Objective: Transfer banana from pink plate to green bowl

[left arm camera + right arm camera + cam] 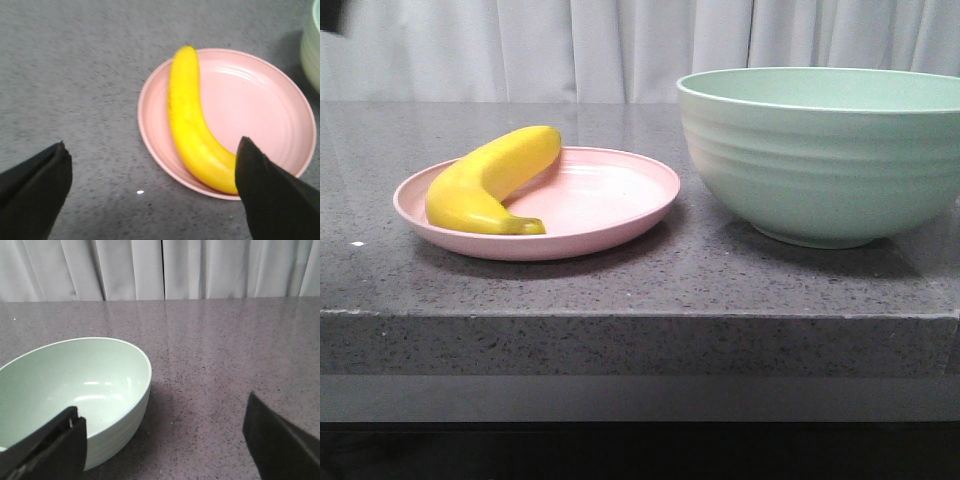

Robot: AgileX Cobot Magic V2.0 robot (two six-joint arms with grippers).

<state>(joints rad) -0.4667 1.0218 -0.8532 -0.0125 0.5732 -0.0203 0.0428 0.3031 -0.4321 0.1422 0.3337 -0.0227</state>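
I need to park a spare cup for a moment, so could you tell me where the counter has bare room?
Bare counter lies in front of the pink plate and the green bowl, along the near edge, and beyond the bowl toward the curtain. The gap between plate and bowl is narrow. The banana fills the plate's left side.

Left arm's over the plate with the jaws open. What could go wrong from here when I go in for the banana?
The banana lies along the pink plate's left edge, partly over the raised rim, so a closing finger may catch the rim and tip or drag the plate. The left gripper sits off toward one end of the banana; gripped there, the smooth fruit could pivot or slip. The green bowl stands much taller than the plate, so a low carry may hit its wall.
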